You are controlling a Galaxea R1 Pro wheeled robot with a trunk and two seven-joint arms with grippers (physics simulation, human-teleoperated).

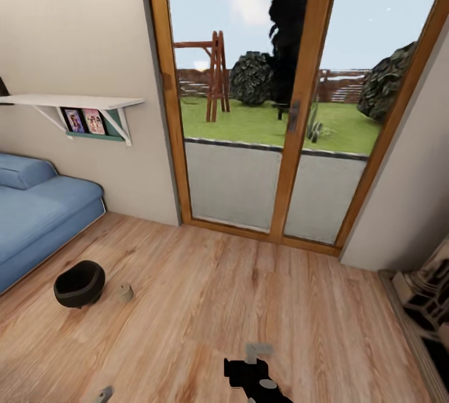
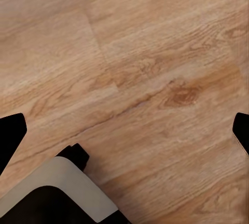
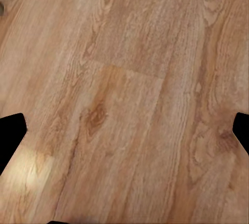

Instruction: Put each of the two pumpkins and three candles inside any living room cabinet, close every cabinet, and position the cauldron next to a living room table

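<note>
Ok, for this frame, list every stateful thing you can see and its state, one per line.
cauldron: on the floor beside the sofa, tipped, mouth open, looks empty
candle: on the floor, apart from the cauldron
glass doors: closed
left gripper: open, holding nothing
right gripper: open, holding nothing

Head forward-down; wrists over floor (image 2: pixel 155 52)

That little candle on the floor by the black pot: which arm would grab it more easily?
Probably the left. The candle and cauldron lie on the floor toward the robot's left side, near the blue sofa. Both grippers look open and empty.
</note>
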